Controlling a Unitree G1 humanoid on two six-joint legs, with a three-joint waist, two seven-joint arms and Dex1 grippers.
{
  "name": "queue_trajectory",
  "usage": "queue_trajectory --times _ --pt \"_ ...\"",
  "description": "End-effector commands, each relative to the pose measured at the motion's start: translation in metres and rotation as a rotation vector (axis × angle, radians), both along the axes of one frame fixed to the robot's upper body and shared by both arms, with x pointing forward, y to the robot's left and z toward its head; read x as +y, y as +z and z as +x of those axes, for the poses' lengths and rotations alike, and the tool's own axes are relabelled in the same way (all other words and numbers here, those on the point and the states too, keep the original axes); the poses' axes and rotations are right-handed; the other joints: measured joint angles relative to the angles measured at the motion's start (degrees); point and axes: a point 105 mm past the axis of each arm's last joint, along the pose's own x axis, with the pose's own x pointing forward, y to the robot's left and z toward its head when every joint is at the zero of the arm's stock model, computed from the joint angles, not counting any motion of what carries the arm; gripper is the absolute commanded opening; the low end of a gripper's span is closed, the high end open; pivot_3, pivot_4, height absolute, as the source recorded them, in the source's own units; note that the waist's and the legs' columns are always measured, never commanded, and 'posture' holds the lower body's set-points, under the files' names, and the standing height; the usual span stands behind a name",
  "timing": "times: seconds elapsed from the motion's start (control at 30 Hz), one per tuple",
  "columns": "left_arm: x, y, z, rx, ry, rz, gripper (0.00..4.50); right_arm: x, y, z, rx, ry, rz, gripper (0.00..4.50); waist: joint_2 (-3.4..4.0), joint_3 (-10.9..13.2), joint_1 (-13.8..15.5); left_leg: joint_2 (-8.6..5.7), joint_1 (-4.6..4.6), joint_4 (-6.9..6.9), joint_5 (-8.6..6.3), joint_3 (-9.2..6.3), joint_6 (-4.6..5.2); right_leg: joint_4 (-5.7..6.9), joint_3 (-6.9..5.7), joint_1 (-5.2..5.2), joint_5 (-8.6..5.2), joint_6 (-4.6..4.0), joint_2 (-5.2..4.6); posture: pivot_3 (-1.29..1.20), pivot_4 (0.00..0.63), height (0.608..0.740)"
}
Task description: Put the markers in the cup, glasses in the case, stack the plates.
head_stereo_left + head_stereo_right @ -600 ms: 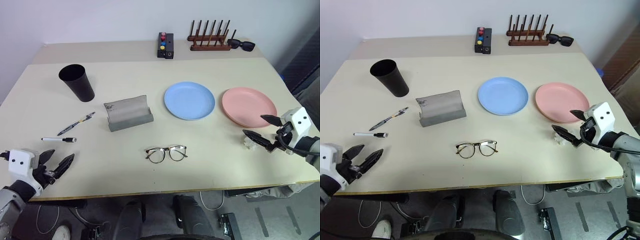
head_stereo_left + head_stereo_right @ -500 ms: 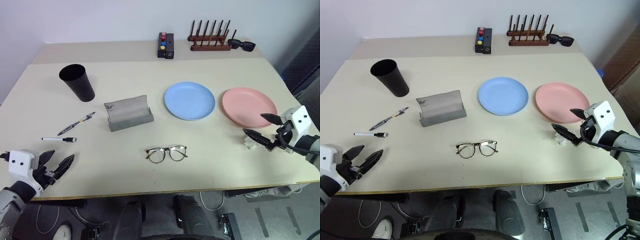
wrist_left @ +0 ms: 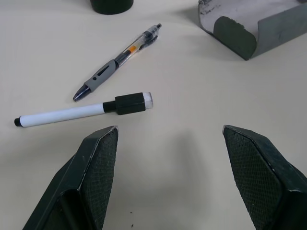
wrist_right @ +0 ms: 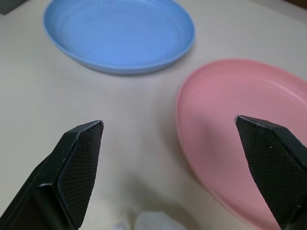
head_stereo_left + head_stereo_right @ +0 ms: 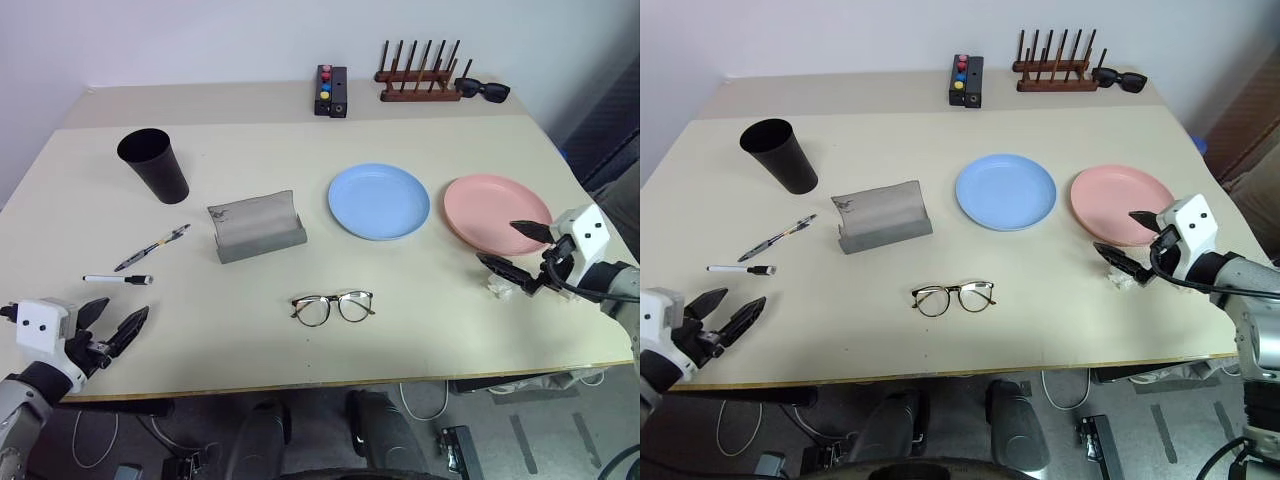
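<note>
On my table, two round plates, light blue and salmon pink, two slim markers, my left gripper part open and right gripper spread wide, both empty.

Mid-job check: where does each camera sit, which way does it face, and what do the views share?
Head eyes: look forward and down on table; both pincers, left part open, right open.
Left wrist: along its fingers toward markers, case.
Right wrist: along its fingers toward blue plate, pink plate.
Shared: the head views also show markers, case and plates.
</note>
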Motion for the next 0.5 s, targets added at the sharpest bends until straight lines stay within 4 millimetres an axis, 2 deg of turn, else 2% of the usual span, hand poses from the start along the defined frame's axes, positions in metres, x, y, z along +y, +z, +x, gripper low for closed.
queue_trajectory --times 0.03,0.17,0.27,0.4,0.5 --pt "0.004 0.011 0.004 -0.023 -0.015 0.057 3.54 0.009 0.008 0.002 -0.054 0.020 0.007 4.50 -0.01 0.00 0.08 0.00 0.00 0.00 0.00 0.00 0.00 0.00 0.00 0.00 0.00 0.00 0.00 0.00 0.150 0.735" --pt "0.001 0.015 0.013 -0.008 -0.064 0.083 3.54 0.023 0.008 0.005 -0.080 0.045 0.025 4.50 0.00 -0.01 0.11 -0.01 0.00 0.00 0.00 0.00 0.00 0.01 0.00 0.01 0.00 0.00 0.00 0.00 0.150 0.735" --pt "-0.002 0.015 0.020 0.017 -0.097 0.094 4.39 0.034 0.011 0.006 -0.107 0.055 0.042 4.50 0.01 -0.01 0.01 0.00 0.01 0.00 0.00 0.00 0.00 0.01 0.00 0.01 0.01 0.00 0.00 0.00 0.150 0.735" --pt "-0.002 0.022 0.034 0.037 -0.129 0.146 4.45 0.050 0.022 0.003 -0.158 0.075 0.083 4.50 0.01 -0.01 0.02 0.00 0.00 0.00 0.00 -0.03 0.00 0.04 -0.01 0.01 0.02 0.02 0.00 0.00 0.150 0.735" --pt "0.006 0.027 0.042 0.055 -0.133 0.182 4.45 0.057 0.021 -0.003 -0.160 0.070 0.117 4.50 0.00 -0.01 0.02 0.00 0.01 -0.01 0.00 -0.06 0.00 0.06 -0.02 0.01 0.01 0.01 0.03 0.00 0.150 0.735"
